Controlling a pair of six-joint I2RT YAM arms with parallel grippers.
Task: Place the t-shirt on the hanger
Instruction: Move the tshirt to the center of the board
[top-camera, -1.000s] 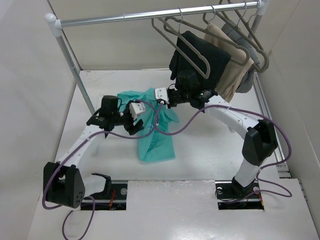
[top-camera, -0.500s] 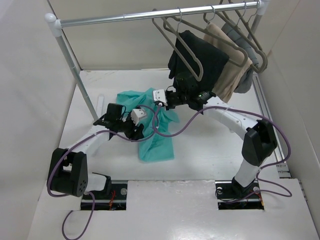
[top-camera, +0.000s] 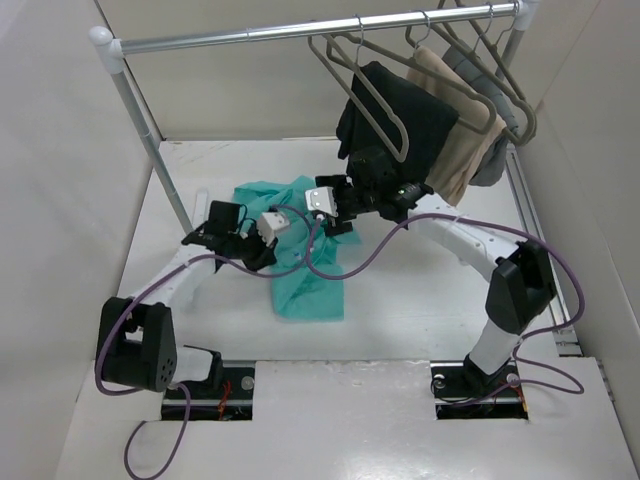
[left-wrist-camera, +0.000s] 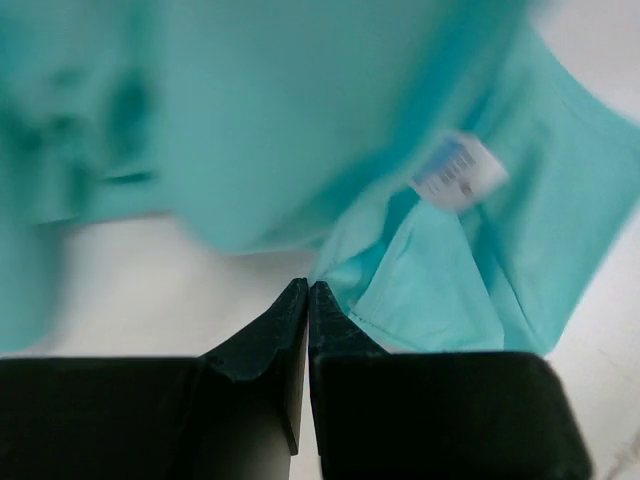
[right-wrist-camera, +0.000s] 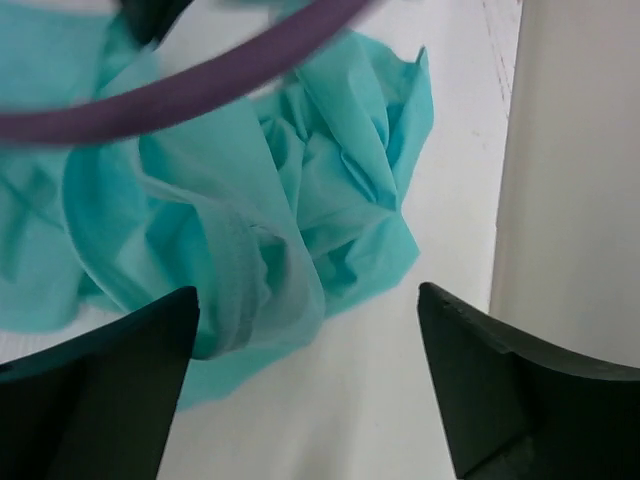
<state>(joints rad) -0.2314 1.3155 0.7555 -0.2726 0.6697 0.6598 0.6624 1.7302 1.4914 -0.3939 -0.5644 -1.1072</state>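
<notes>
The teal t-shirt (top-camera: 312, 272) lies crumpled on the white table, between the two arms. My left gripper (top-camera: 272, 232) is at its left edge; in the left wrist view its jaws (left-wrist-camera: 307, 286) are shut, tips pinching a fold of the t-shirt (left-wrist-camera: 430, 270) just below the white neck label (left-wrist-camera: 458, 170). My right gripper (top-camera: 322, 198) hovers over the shirt's upper part and stands open, with bunched cloth (right-wrist-camera: 300, 190) below and between its fingers but not gripped. The empty grey hanger (top-camera: 377, 108) hangs on the rail behind, in front of the black garment.
A rail (top-camera: 300, 30) on a slanted post (top-camera: 150, 140) crosses the back. A black garment (top-camera: 420, 120), a tan one (top-camera: 458, 150) and a grey one (top-camera: 497, 155) hang at its right end. Purple cables (top-camera: 340, 262) loop over the shirt. Side walls close in.
My left gripper has shut on the shirt's edge. My right gripper has opened and let go of the cloth, which has dropped back. The left arm has moved lower.
</notes>
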